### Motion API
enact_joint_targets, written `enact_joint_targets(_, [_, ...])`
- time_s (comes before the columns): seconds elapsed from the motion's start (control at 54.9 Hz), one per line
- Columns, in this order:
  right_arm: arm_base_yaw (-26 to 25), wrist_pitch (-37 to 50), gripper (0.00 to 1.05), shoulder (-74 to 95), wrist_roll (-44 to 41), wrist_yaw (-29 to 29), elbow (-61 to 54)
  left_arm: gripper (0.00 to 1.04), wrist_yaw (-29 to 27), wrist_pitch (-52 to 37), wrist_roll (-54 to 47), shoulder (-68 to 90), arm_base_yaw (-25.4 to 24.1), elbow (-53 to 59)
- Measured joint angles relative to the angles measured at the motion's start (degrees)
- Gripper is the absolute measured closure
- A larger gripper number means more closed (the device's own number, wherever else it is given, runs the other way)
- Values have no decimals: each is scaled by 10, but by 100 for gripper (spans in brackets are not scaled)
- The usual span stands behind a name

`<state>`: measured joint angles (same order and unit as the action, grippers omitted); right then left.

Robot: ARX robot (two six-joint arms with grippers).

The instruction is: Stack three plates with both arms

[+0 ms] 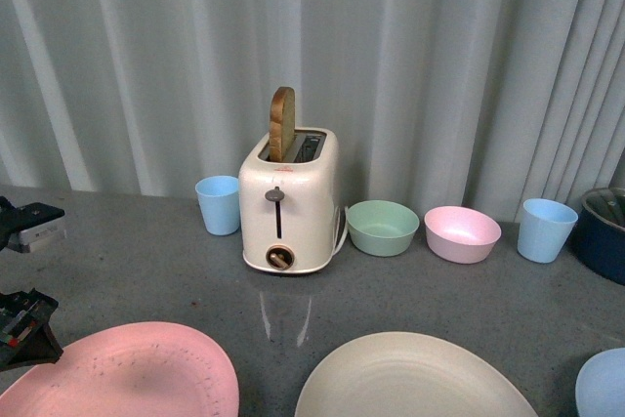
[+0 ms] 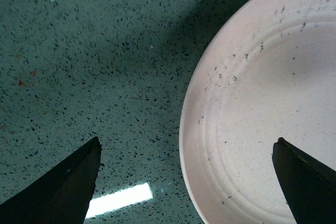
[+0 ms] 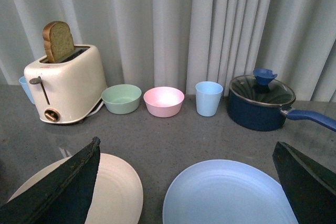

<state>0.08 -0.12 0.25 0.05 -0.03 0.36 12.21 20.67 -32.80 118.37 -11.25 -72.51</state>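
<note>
Nothing is stacked yet. On the table (image 1: pixel 146 271) all three plates lie flat and single, in a row along my near edge. In the front view the cream plate (image 1: pixel 410 378) sits at 6 o'clock, the pink plate (image 1: pixel 127 373) at about 7 and the blue plate (image 1: pixel 604 386) at about 4, mostly cut off by the frame. Bare table shows between each plate and its neighbour. My left gripper (image 2: pixel 187 140) is spread wide and holds nothing. Its jaws straddle the pink plate's rim, one finger over the table and the other over the plate, though I cannot tell from so close whether that finger touches the plate. My right gripper (image 3: pixel 186 143) is likewise spread wide and empty, above the gap between the cream and blue plates. I judge the whole job is left to do: two plates to lift and set down, with no grasp made.
</note>
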Motion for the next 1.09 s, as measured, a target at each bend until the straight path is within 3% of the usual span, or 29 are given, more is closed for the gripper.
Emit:
enact_joint_targets(0.491, [0,0,7,0,0,0,0,7,-14,19,12,64,-11,-37])
enact_joint_targets(0.928, [0,0,7,0,0,0,0,7,-29,-5,-1,80,15,1])
enact_joint_targets(0.965, [0,0,7,0,0,0,0,10,-33,-8,-2,80,17,2])
enact_joint_targets(1.092, [0,0,7,0,0,0,0,37,-32,-12,-2,80,23,2])
